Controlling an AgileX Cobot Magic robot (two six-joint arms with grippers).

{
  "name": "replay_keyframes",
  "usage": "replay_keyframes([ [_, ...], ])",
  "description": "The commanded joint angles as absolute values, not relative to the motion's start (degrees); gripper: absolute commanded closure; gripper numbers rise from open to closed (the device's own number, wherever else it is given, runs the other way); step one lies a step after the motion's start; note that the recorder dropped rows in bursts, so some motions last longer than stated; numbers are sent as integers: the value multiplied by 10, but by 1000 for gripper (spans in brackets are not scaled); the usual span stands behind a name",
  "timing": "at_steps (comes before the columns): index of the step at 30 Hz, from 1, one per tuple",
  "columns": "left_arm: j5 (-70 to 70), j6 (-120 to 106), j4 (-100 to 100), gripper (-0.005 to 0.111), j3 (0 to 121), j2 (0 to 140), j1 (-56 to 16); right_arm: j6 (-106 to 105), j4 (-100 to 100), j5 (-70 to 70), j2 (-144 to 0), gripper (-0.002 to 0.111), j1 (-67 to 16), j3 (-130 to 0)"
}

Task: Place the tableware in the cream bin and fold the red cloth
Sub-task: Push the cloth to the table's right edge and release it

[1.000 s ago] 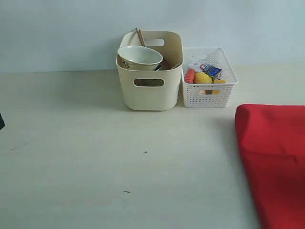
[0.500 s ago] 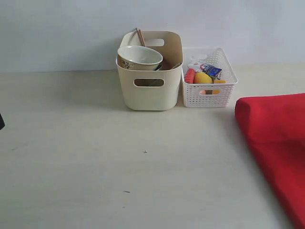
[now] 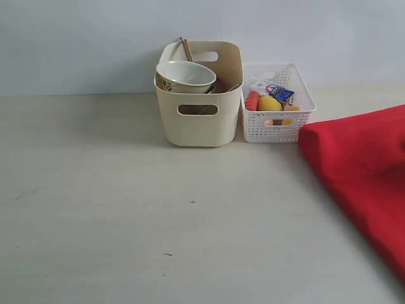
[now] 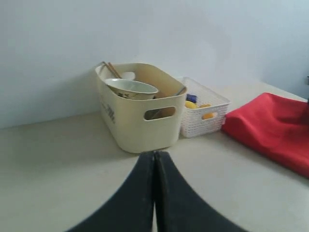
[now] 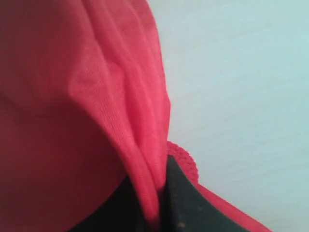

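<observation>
The cream bin (image 3: 199, 120) stands at the back of the table with the white patterned bowl (image 3: 185, 75) and wooden chopsticks (image 3: 185, 48) in it. It also shows in the left wrist view as the cream bin (image 4: 137, 118) with the bowl (image 4: 130, 88). The red cloth (image 3: 361, 171) lies at the right edge, its far left corner beside the white basket. In the right wrist view my right gripper (image 5: 157, 193) is shut on a pinched fold of the red cloth (image 5: 72, 96). My left gripper (image 4: 155, 159) is shut and empty, in front of the bin.
A low white perforated basket (image 3: 278, 126) stands right of the bin and holds a lemon (image 3: 269, 103), a small blue-white carton (image 3: 280, 94) and other food. A pale wall runs behind both containers.
The red cloth has swung and slid left and toward the back, its corner now next to the white basket. A dark part at the exterior view's left edge has gone out of sight.
</observation>
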State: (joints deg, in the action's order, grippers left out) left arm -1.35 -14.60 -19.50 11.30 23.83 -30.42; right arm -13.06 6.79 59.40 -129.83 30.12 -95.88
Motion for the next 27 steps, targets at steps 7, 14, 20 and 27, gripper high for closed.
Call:
replay_keyframes([
  [7,64,-145,-93,107,45,117,-197,-128,49,597,-1307,108,372,-971],
  [14,87,-145,-89,107,0,43,-146,-123,71,592,-1307,108,404,-971],
  [20,122,-145,-81,107,0,0,-92,-182,197,568,-1316,108,403,-971],
  [27,122,-145,-77,107,0,0,-51,-184,240,577,-1370,108,402,-1018],
])
